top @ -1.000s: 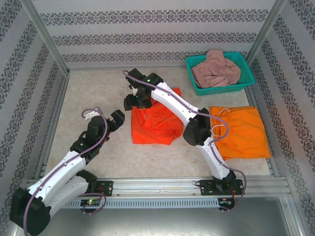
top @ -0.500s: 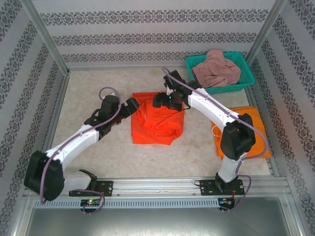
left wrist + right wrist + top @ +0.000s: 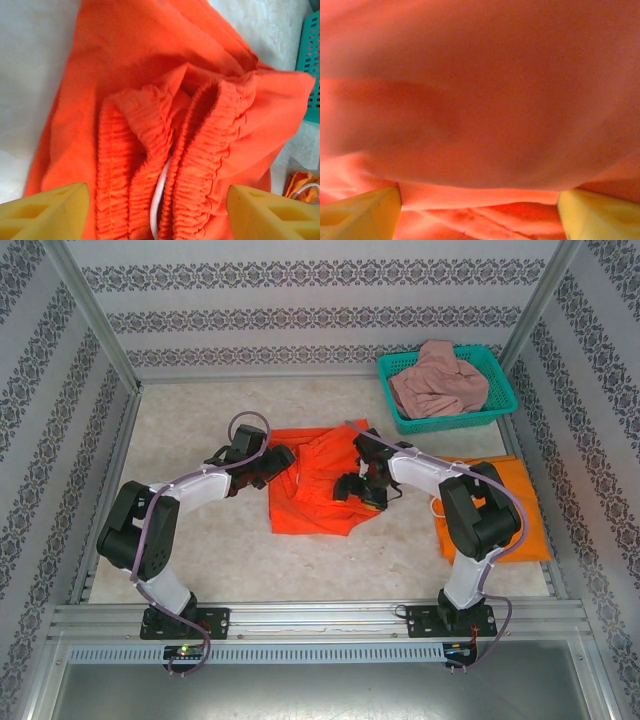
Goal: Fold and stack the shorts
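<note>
The darker red-orange shorts [image 3: 310, 502] lie rumpled mid-desk [image 3: 200, 550], with both arms reaching in over them. The left end effector [image 3: 157, 214] is released, its yellow fingers [image 3: 45, 214] spread wide. Directly ahead of it, between those fingers, sits the gathered elastic waistband [image 3: 200, 140], bunched into two ridged folds with a white drawstring [image 3: 159, 197] running in the crease.

The right end effector [image 3: 479, 207] is likewise released, fingers apart. Cloth hangs so close in front of its camera that it blurs, so I cannot tell whether the pads touch the fabric.

The bright orange pair [image 3: 505, 505] lies flat beyond the right arm, partly under it. The dusty pink pair [image 3: 440, 380] is heaped in the teal basket [image 3: 455, 423], well apart from both end effectors.

These shorts look light, limp and thin, so they should sag and drape from any pinch rather than hold a shape. The smooth leg fabric may slide or let through a single layer. The ribbed waistband is probably the surest hold, being thick and grippy and joining both layers. A pinch at each end of it should let the garment hang straight. The drawstring is best avoided, since it could pull loose.
</note>
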